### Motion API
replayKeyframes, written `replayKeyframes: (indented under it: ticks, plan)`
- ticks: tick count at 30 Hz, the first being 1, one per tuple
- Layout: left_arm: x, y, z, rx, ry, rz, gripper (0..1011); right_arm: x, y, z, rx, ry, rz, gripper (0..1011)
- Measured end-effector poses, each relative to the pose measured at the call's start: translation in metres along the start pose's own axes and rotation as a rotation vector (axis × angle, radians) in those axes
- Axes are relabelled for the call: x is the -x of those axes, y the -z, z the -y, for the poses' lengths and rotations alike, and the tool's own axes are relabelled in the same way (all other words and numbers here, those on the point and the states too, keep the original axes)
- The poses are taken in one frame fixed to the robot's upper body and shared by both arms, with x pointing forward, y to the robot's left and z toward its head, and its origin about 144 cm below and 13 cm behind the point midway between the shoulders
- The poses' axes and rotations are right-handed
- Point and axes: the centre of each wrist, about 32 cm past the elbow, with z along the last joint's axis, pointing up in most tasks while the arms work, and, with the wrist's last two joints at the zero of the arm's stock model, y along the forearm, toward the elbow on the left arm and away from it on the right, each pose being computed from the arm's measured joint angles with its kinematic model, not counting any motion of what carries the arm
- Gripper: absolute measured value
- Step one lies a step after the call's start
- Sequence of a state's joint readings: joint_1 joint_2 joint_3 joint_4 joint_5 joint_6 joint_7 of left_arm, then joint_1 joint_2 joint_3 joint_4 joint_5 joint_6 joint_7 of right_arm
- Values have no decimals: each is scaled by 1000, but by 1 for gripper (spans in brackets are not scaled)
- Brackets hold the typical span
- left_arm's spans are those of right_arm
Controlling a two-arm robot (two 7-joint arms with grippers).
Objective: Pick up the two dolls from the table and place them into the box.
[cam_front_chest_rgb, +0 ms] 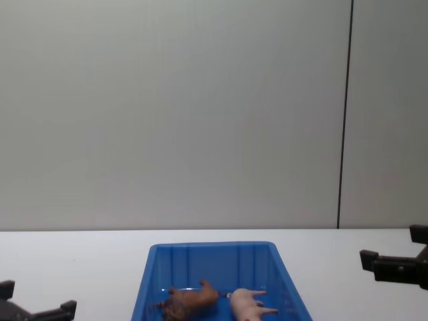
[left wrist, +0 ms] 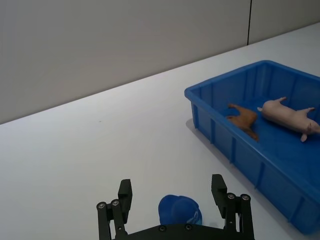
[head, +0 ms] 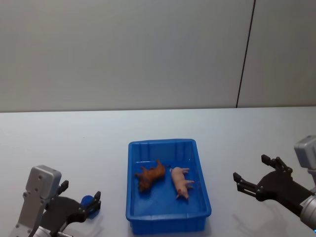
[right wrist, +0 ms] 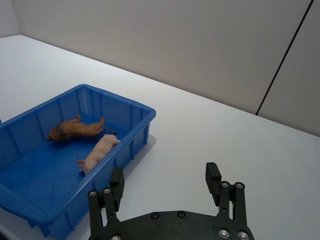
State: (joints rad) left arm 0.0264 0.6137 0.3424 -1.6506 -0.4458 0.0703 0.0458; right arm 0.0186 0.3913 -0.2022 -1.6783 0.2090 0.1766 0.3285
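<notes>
**Both dolls lie in the blue box, grippers spread at either side**

The white table (head: 158, 126) fills the lower half of the head view. At lower centre sits the blue box (head: 168, 219), and both dolls lie on their sides on its floor: the brown doll (head: 150, 175) on the left, the pink doll (head: 181, 181) just beside it on the right.

The right gripper (head: 253, 174) hovers at the right edge of the frame, jaws apart and empty. The left gripper (head: 80, 194) sits at the lower left, jaws apart, with a small blue object (head: 88, 202) between its fingers.
</notes>
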Motion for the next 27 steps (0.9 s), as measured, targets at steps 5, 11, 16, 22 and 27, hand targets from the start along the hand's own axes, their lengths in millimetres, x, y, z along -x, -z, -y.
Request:
replayKeyframes:
  ticks: [5,11,16,22,27]
  plan:
    - [-2,5,-3,-25,15,2,1001,0,0,0,0,0,0,1001]
    - [-5,10,-1,-45,47,9,1001,0,0,0,0,0,0,1001]
    - [-5,15,3,-57,69,13,1001,0,0,0,0,0,0,1001]
    - [-5,20,8,-62,83,21,1001,0,0,0,0,0,0,1001]
    - [-4,25,13,-57,79,24,1001,0,0,0,0,0,0,1001]
